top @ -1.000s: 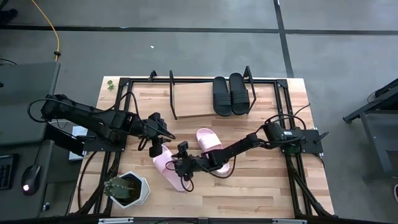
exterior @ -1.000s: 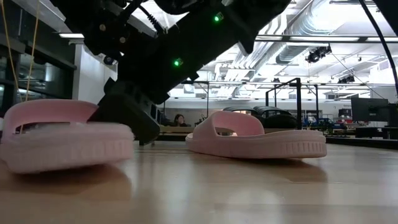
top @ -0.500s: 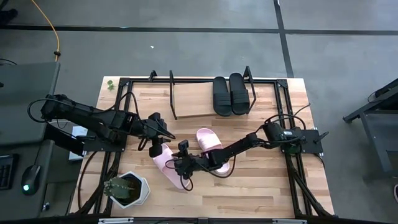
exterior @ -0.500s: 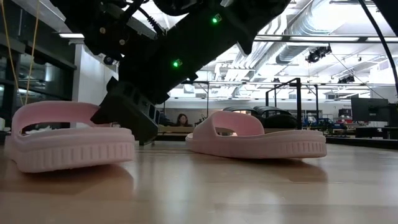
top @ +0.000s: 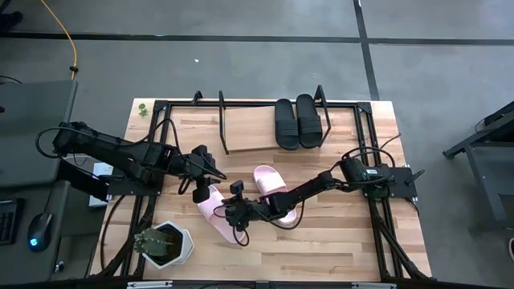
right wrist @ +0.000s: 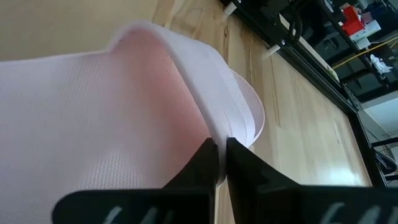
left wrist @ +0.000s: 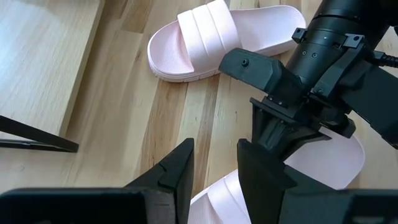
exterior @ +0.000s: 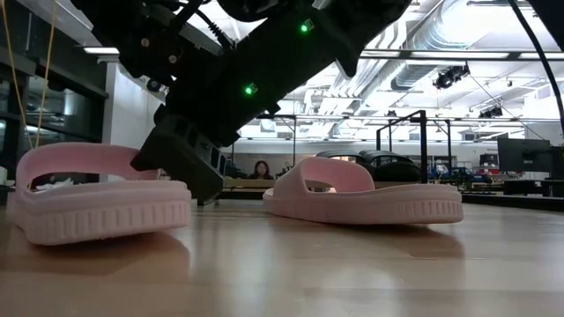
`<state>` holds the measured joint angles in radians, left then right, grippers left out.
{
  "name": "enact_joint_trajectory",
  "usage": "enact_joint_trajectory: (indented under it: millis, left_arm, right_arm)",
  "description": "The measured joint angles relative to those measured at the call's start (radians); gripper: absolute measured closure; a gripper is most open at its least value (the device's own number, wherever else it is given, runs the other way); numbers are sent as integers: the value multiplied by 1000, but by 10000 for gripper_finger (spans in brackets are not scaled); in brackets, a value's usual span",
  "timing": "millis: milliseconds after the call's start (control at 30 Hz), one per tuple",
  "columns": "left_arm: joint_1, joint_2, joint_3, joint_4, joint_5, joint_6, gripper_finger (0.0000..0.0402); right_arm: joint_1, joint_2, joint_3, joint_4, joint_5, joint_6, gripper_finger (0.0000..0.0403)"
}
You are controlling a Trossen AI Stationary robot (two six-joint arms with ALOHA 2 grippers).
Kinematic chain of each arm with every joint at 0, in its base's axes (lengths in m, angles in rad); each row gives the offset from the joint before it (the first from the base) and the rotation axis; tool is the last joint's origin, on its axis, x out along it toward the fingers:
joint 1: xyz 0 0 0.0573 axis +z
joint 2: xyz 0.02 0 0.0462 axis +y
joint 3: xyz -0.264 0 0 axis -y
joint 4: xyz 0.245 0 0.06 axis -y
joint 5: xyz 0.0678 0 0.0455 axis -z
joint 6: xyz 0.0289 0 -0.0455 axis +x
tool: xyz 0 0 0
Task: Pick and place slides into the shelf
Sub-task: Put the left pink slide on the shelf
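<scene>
Potted plant (top: 163, 245) at table's (top: 337, 257) front-left corner

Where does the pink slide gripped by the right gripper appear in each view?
High view: gripped pink slide lower centre, under both grippers.
Low view: far left.
Left wrist view: bottom right.
Right wrist view: fills the left half, strap edge pinched.
Shared landmark: right gripper.
</scene>
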<state>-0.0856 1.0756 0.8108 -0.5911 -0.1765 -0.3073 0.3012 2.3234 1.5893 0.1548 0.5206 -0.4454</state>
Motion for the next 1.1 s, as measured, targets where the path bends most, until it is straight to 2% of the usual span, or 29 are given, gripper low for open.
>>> enact_joint_trajectory:
  millis: [467,733,867,1100]
  left_arm:
    - [0,0,0,0,0,15,293]
    - [0,0,0,0,-1,15,293]
    - [0,0,0,4,-28,18,293]
    - [0,0,0,21,-85,116,293]
  right_arm:
    - [2,0,-1,-59,124,-1,402]
    - [0,-50,-1,-140,193,3,402]
    - [3,-91,-2,-205,238,34,402]
    - [7,-150,-2,-287,287,73,403]
